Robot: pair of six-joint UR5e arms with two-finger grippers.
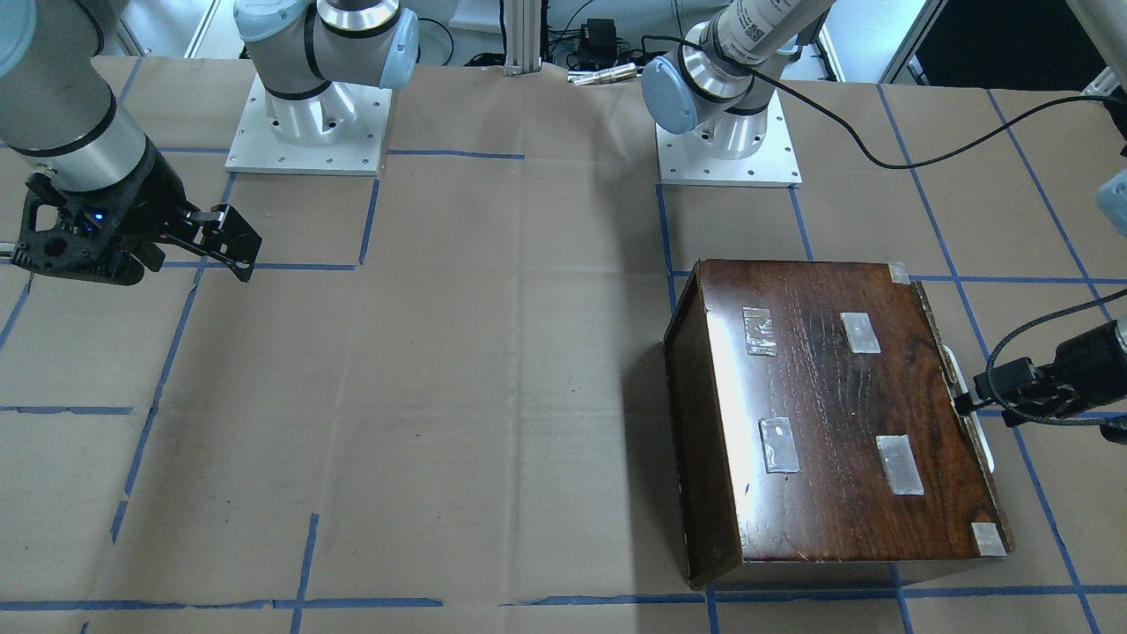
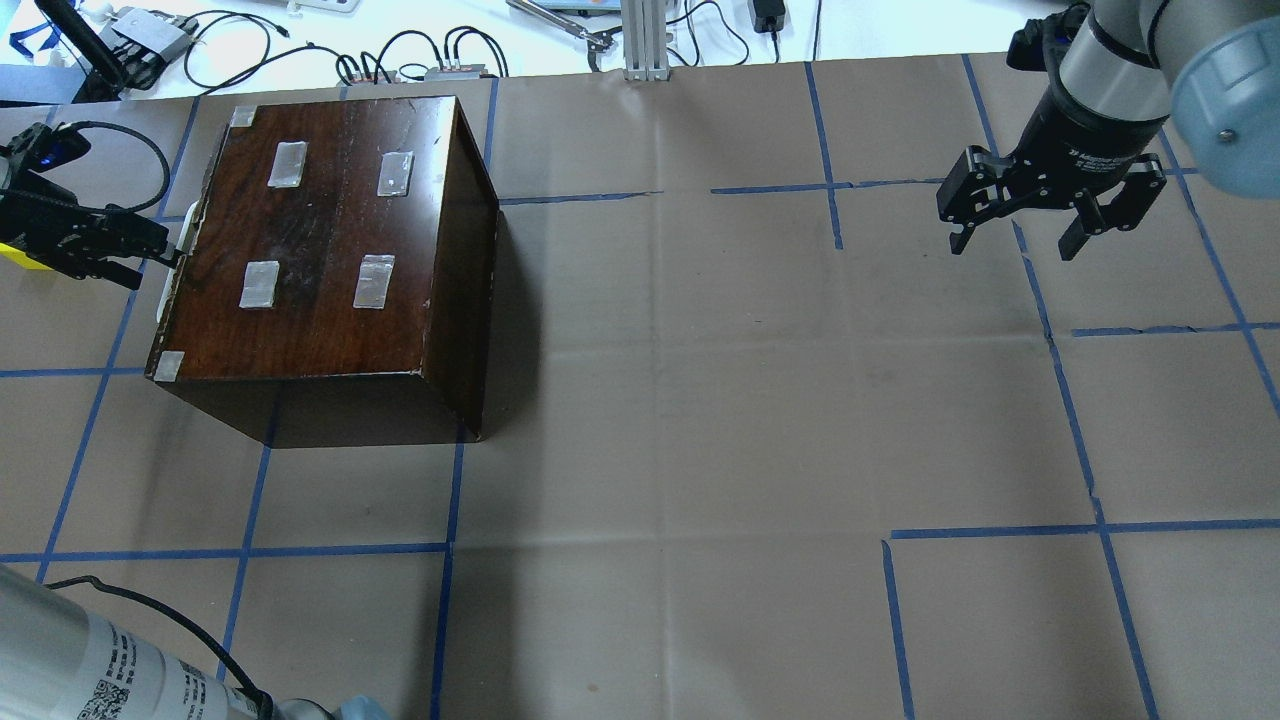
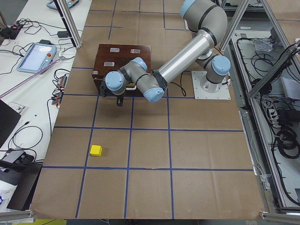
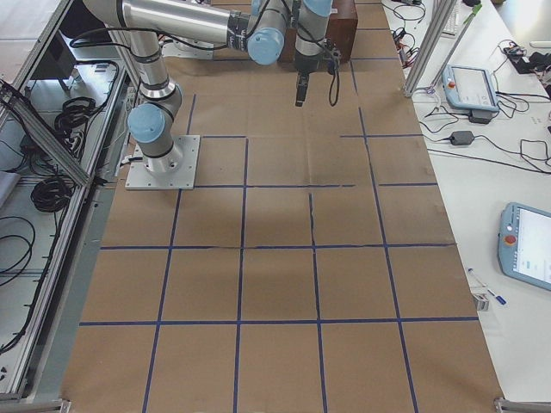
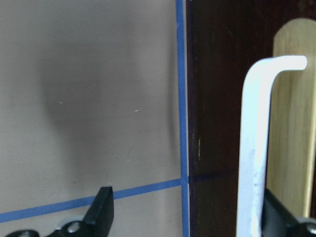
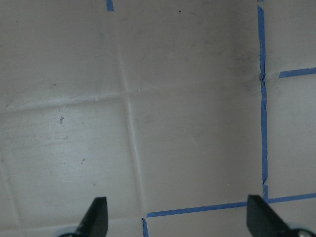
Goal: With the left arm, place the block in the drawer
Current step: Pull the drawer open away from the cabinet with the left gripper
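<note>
- As the front camera shows it, the left gripper point(image 1: 977, 394) is at the box's point(image 1: 836, 414) front, by the white handle point(image 1: 982, 445). The right gripper point(image 1: 239, 245) hangs over the table point(image 1: 493, 396), well apart.
- Overhead?
- The right jaws are spread wide with nothing between them. A yellow sliver shows at the frame edge beyond the left gripper.
- Left side view?
- The block point(image 3: 96, 150) lies on the table, well apart from the box.
- Right side view?
- The right gripper points down at bare paper.
- Left wrist?
- The fingers point(image 5: 103, 207) are wide apart. The handle stands between them, just beside one, and I cannot tell if they touch. Nothing is gripped. The drawer point(image 5: 294, 123) shows pale wood behind the handle. I cannot tell if it is fully shut.
- Right wrist?
- Only paper and blue tape point(image 6: 263, 123) show between the open fingers.
</note>
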